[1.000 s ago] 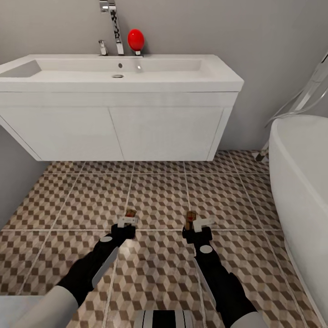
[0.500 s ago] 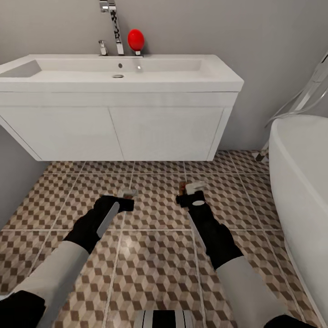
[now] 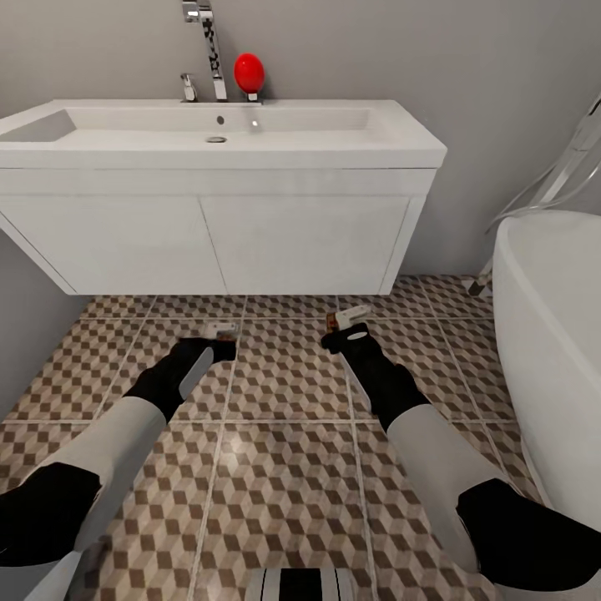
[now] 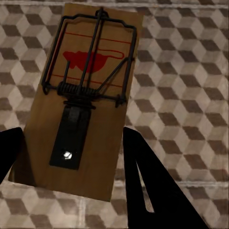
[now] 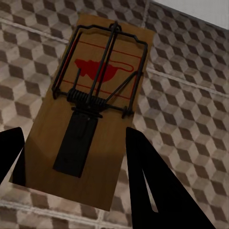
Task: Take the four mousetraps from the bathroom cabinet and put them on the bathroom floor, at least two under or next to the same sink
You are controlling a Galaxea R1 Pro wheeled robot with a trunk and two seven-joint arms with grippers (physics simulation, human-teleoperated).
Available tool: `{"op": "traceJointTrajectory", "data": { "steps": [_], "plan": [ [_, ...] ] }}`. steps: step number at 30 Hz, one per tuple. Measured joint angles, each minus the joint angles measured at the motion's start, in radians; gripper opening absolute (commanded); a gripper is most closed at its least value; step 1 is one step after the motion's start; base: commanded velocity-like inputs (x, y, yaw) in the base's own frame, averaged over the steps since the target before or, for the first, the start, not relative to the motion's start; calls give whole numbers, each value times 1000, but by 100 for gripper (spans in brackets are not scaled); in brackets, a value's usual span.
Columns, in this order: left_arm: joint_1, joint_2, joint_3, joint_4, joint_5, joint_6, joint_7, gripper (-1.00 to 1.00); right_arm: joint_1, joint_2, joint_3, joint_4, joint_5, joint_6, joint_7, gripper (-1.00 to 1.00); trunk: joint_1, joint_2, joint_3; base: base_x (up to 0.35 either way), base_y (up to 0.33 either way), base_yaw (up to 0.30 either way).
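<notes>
1. Left gripper (image 3: 219, 338) pinches a flat brown wooden mousetrap with black wire spring (image 4: 83, 102) by its long edges, held low over the cube-patterned brown-and-beige tiled bathroom floor (image 3: 284, 467).
2. Right gripper (image 3: 342, 327) clamps a second brown wooden mousetrap (image 5: 95, 107) the same way; both arms reach toward the wide white rectangular sink on its white two-door vanity (image 3: 221, 142), probably so the traps land beside it.
3. Sink basin holds nothing I can see; a red rounded object (image 3: 249, 73) sits on its back ledge.
4. White bathtub (image 3: 551, 334) stands to the right.
</notes>
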Motion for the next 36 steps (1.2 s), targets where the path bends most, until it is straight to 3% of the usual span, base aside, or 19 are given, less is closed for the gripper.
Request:
{"op": "traceJointTrajectory", "data": {
  "steps": [3,11,33,36],
  "plan": [
    [0,1,-5,-18,0,-16,-59,-100,-1,0,1,-1,0,-1,17,-100,0,0,0,0,0,0],
    [0,12,-9,-69,-2,-14,-70,-100,-1,0,1,-10,2,-1,46,-100,8,-14,-6,0,0,0],
    [0,15,-13,-138,-2,-9,-70,-100,-1,0,1,-12,2,-2,48,-100,92,-168,-107,0,0,0],
    [0,16,-14,-139,-2,-8,-70,-100,-1,0,1,-12,2,-2,48,-100,94,-169,-123,0,0,0]
  ]
}}
